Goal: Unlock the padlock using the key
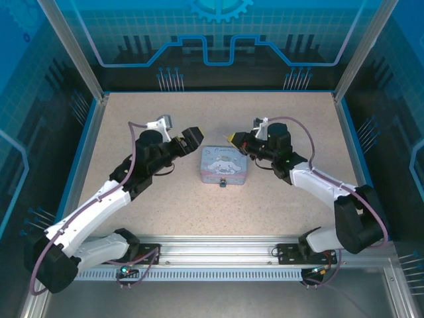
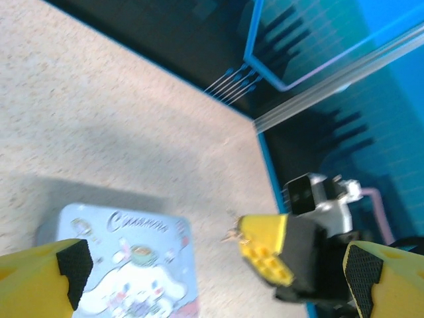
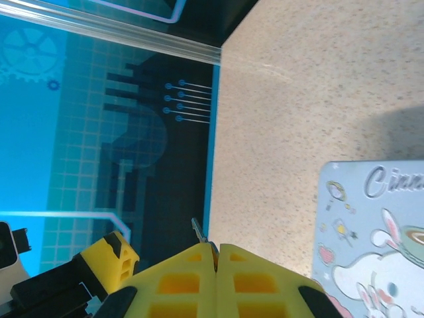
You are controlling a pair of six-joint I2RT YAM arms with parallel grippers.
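Key (image 3: 197, 228) pokes from the clamped-together fingers of my right gripper (image 3: 216, 265), tip outward so I can aim it, I judge. My left gripper (image 1: 193, 137) gapes empty beside the tin (image 1: 224, 162); the padlock (image 1: 224, 181) sits at its near edge.

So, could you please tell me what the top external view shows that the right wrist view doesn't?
Top external: the whole tin, with the small dark padlock at its near edge. Right wrist: the key, a thin sliver poking out past the tips of the shut right hand. Both: the tin's cartoon-printed lid, the speckled table and the right hand itself.
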